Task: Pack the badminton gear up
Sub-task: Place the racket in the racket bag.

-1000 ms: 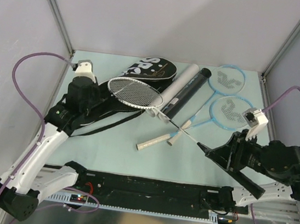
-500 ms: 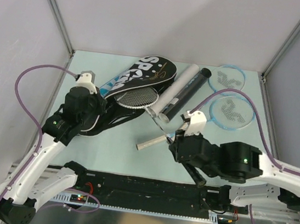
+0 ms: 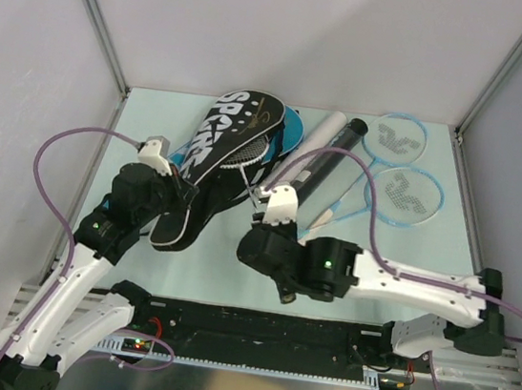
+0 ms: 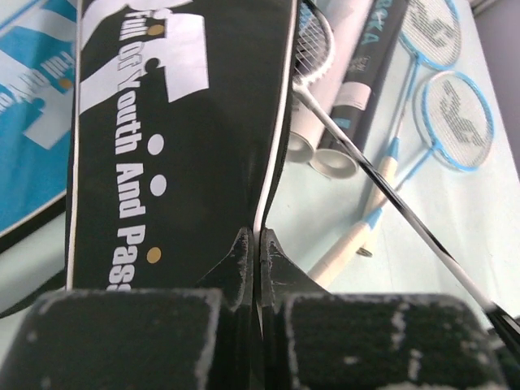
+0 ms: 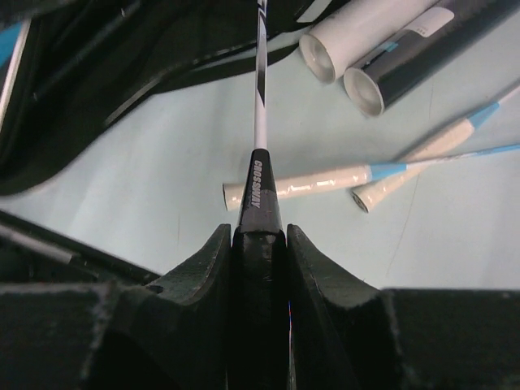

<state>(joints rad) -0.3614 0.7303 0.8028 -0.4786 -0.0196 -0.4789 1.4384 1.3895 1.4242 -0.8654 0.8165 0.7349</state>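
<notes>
White racket [image 3: 243, 158] partly inside black cover [image 3: 207, 150]

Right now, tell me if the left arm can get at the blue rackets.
Probably not: the left gripper is shut on the black cover, and the tubes and right arm lie between it and the blue rackets.

There are two light-blue rackets [image 3: 400, 138], one white racket [image 3: 244, 157], two tubes [image 3: 319, 133], two covers [image 3: 217, 165].
</notes>
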